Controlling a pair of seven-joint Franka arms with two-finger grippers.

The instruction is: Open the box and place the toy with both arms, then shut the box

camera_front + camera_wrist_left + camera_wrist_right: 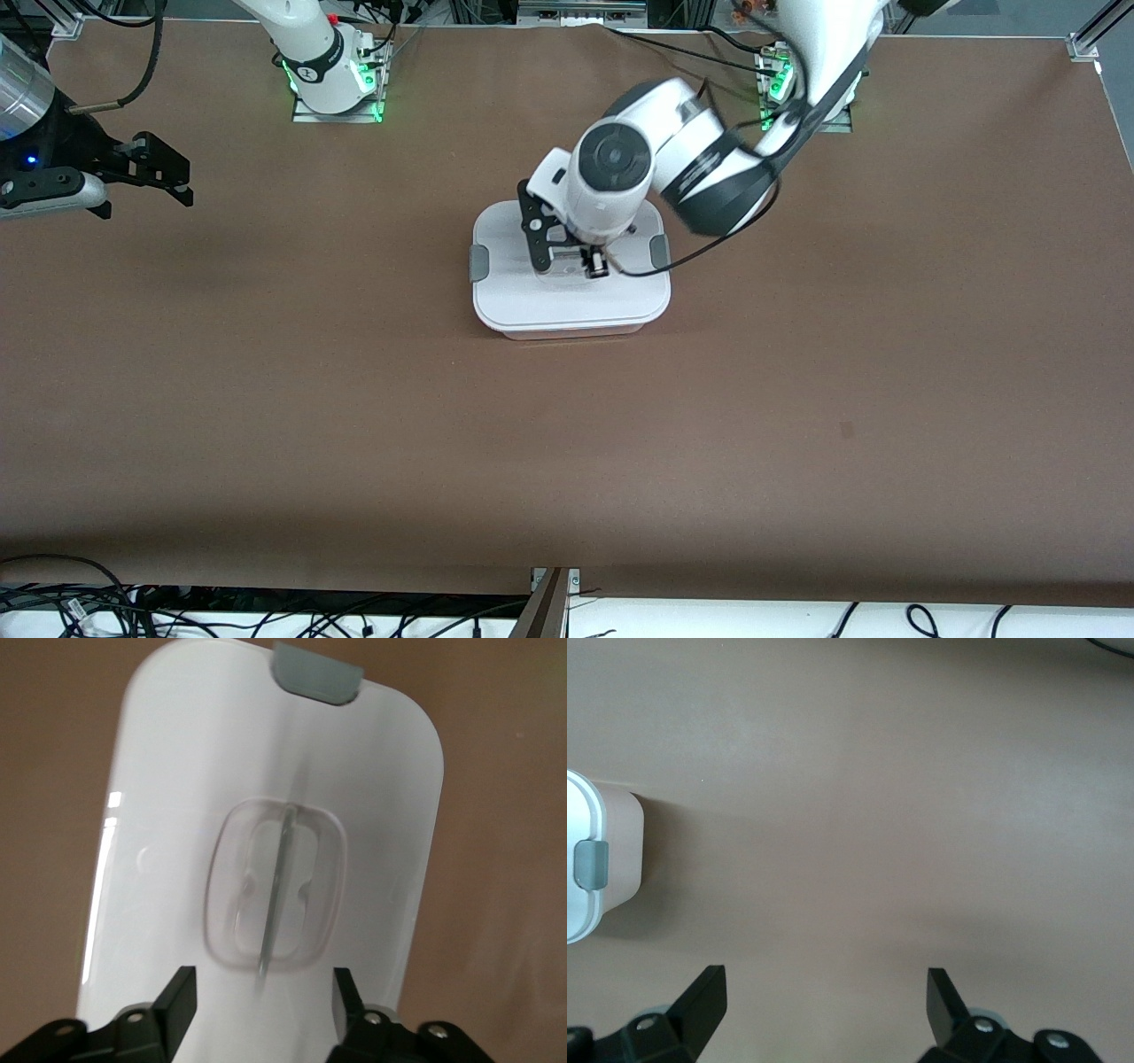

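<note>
The box (567, 301) stands at the table's middle with its flat white lid on and grey clips (478, 262) at both ends. My left gripper (571, 261) is open just over the lid, at the clear recessed handle (275, 899). In the left wrist view its fingers (177, 1001) stand apart at one end of the handle, holding nothing (264, 997). My right gripper (168, 177) is open and empty, up over bare table at the right arm's end (824, 992). The right wrist view shows one end of the box (616, 850). The toy is not in view.
The brown table (567, 461) is bare around the box. The left arm's wrist and elbow (709, 168) hang over the box's edge toward the robot bases. The arm bases (332, 84) stand along the table's back edge. Cables (89, 602) lie off the table's edge nearest the front camera.
</note>
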